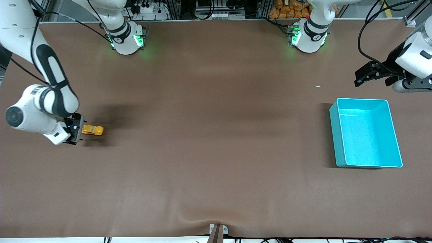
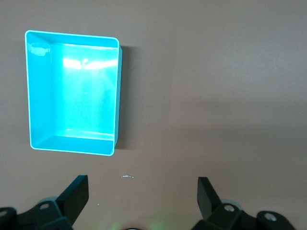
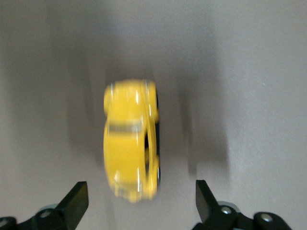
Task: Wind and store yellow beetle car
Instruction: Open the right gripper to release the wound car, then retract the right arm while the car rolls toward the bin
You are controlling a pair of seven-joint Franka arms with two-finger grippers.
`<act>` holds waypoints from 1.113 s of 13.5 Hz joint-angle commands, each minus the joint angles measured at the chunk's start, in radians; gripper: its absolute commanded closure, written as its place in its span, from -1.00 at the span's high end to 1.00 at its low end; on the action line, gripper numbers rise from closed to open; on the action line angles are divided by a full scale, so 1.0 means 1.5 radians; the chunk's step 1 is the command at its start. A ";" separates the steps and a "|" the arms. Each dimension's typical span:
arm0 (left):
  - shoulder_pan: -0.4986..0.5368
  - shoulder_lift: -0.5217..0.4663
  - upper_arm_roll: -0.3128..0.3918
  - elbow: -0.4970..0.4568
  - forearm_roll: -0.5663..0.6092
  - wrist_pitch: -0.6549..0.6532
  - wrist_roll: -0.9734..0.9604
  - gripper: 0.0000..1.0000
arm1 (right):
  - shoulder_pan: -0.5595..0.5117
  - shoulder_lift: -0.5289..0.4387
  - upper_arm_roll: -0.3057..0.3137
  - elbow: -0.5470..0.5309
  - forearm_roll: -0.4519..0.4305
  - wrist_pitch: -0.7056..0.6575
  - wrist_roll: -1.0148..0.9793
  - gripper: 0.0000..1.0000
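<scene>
Plainly, from the front, the yellow beetle car (image 1: 92,130) sat on the tabletop (image 1: 209,141) just beside the right hand (image 1: 77,129), toward the right arm's end, well apart from the turquoise bin (image 1: 368,165). Near that bin the left hand (image 2: 142,195) waited, spread wide, holding nothing. Through the right wrist view, the fingers (image 3: 76,201) stood wide and empty, and the car looked light, hard and slick, so I'd have pinched its flanks between the wheels.

The yellow beetle car (image 1: 92,130) (image 3: 131,145) is a tiny, rounded yellow-orange toy with dark windows and small dark wheels. It rests upright on the brown table at the right arm's end, at about nine o'clock in the front view.
</scene>
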 commanded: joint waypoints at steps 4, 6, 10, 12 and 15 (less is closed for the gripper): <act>0.005 0.000 0.002 0.002 -0.005 0.004 -0.007 1.00 | -0.028 0.015 0.008 0.040 0.012 -0.040 -0.006 1.00; 0.005 0.001 0.002 0.001 -0.004 0.007 -0.007 1.00 | -0.031 0.017 0.008 0.039 0.012 -0.040 -0.006 1.00; 0.005 0.006 0.003 0.002 -0.005 0.008 -0.007 1.00 | -0.033 0.017 0.008 0.039 0.012 -0.039 -0.006 1.00; 0.005 0.006 0.003 0.002 -0.005 0.008 -0.007 1.00 | -0.033 0.016 0.008 0.043 0.012 -0.038 -0.006 1.00; 0.004 0.006 0.003 0.002 -0.005 0.008 -0.007 1.00 | -0.045 0.008 0.010 0.078 0.022 -0.061 -0.006 1.00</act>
